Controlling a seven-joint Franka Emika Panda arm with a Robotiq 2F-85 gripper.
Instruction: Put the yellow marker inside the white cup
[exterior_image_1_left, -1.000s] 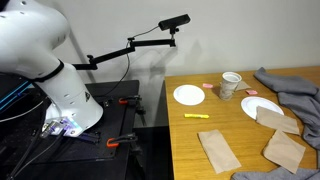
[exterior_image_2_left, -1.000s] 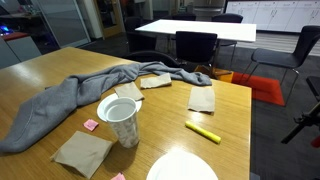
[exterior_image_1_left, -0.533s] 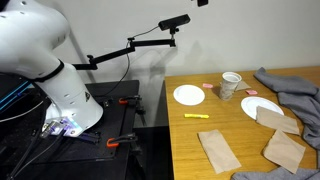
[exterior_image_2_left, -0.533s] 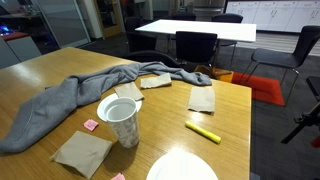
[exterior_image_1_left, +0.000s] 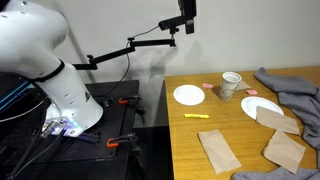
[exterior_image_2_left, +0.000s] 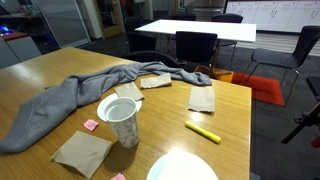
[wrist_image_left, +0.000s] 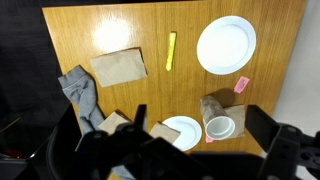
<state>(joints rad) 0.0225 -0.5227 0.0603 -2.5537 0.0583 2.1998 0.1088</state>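
high above the table (exterior_image_1_left: 190, 140), the hand (exterior_image_1_left: 187, 14) is held with its fingers apart and nothing between them. the yellow marker (wrist_image_left: 171, 51) is seen lying flat on bare wood between a tan paper bag (wrist_image_left: 118, 67) and a white plate (wrist_image_left: 226, 44), well apart from the upright white cup (wrist_image_left: 219, 127). a straight descent is called for, the fingers set across the middle of the thin, bright barrel. being slim, it may be rolled if nudged.

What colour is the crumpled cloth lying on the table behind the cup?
Grey. The cloth shows best in an exterior view, spread across the tabletop.
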